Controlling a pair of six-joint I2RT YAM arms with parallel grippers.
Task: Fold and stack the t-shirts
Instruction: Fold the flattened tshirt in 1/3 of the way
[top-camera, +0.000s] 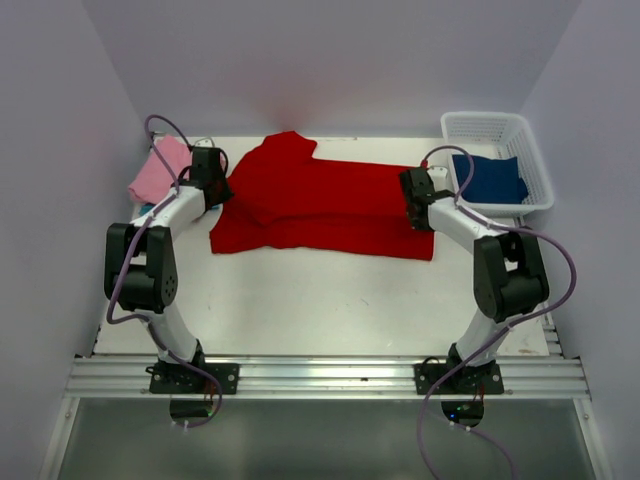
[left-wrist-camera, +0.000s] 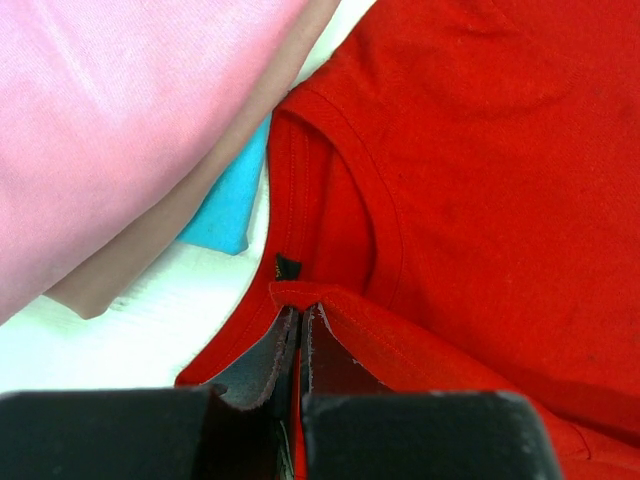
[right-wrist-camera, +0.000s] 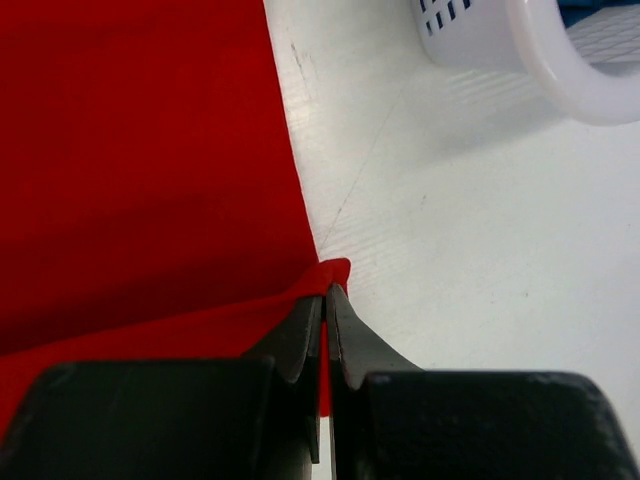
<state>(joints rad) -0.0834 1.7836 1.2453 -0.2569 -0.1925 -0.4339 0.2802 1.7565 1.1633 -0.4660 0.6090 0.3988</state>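
We are clamping our left pincer (left-wrist-camera: 300, 318) on the red t-shirt (top-camera: 330, 205) near its neckline and our right pincer (right-wrist-camera: 326, 298) on its opposite edge. The shirt is lying on the tabletop (top-camera: 320, 300) between them. The pink t-shirt (top-camera: 158, 168) is sitting just beside the left pincer.

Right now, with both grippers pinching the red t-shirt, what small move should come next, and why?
Probably open both grippers, letting go of the pinched edges, already laid across the red t-shirt. The left gripper is shut on cloth by the collar, and the right gripper on the opposite end's edge. The shirt lies spread wide on the table, not yet folded small.
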